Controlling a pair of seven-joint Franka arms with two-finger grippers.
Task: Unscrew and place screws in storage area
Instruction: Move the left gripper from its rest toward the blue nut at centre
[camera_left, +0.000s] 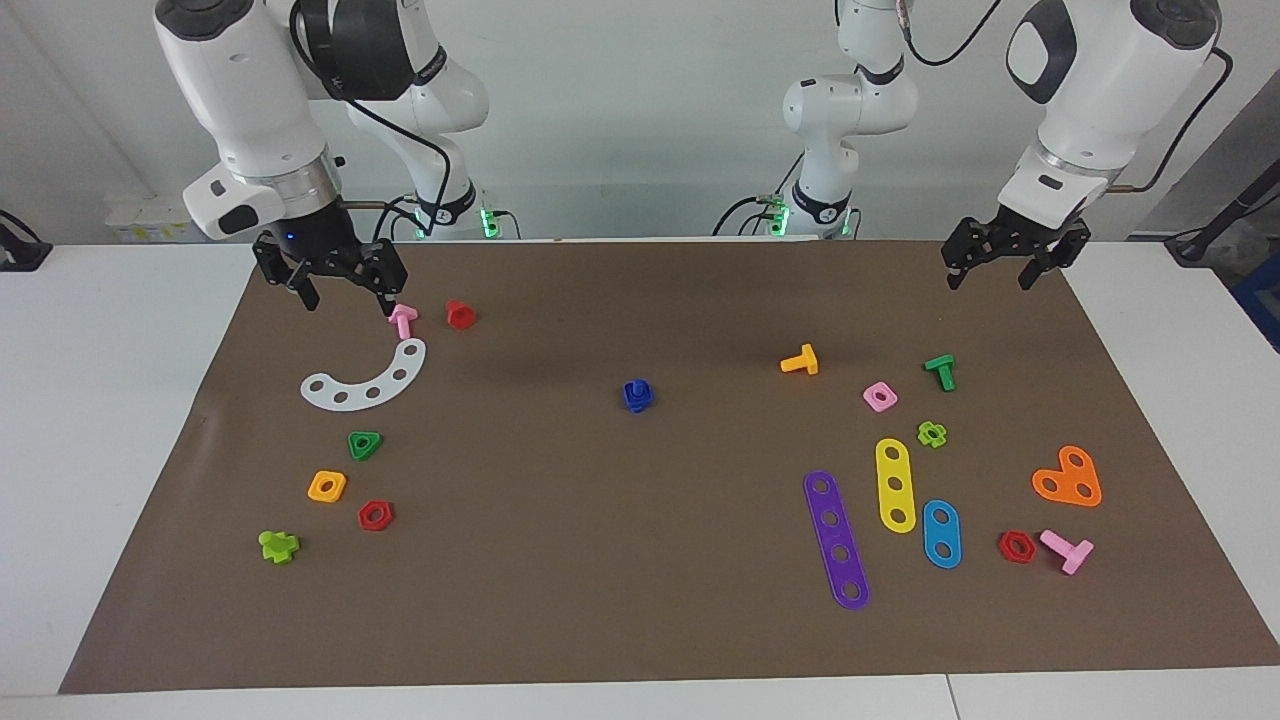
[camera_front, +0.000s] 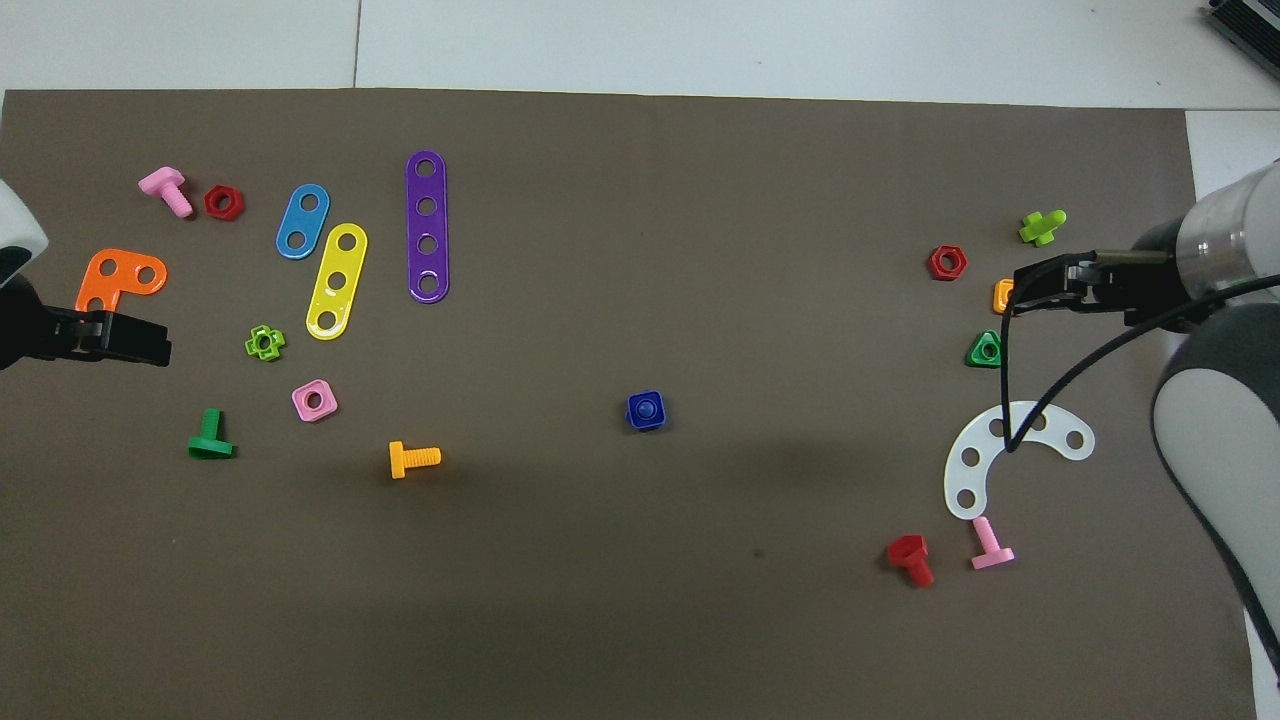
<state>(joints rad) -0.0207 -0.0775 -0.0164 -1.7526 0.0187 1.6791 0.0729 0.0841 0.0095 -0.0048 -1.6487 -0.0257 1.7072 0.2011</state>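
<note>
The screws are one dark-blue bolt threaded into its blue square nut (camera_left: 637, 395) (camera_front: 646, 410), standing alone at the middle of the brown mat (camera_left: 640, 600). My right gripper (camera_left: 347, 300) (camera_front: 1015, 290) hangs open and empty over the mat's right-arm end, high above the small nuts. Over the mat at the left arm's end, my left gripper (camera_left: 990, 282) (camera_front: 150, 348) is open and empty too. Both are well away from the blue bolt. A marked storage area is out of view.
At the right arm's end lie a white curved plate (camera_left: 365, 380), a red bolt (camera_left: 459, 314), and green, orange and red nuts. At the left arm's end lie purple (camera_left: 837, 540), yellow and blue strips, an orange plate (camera_left: 1068, 478) and several bolts and nuts.
</note>
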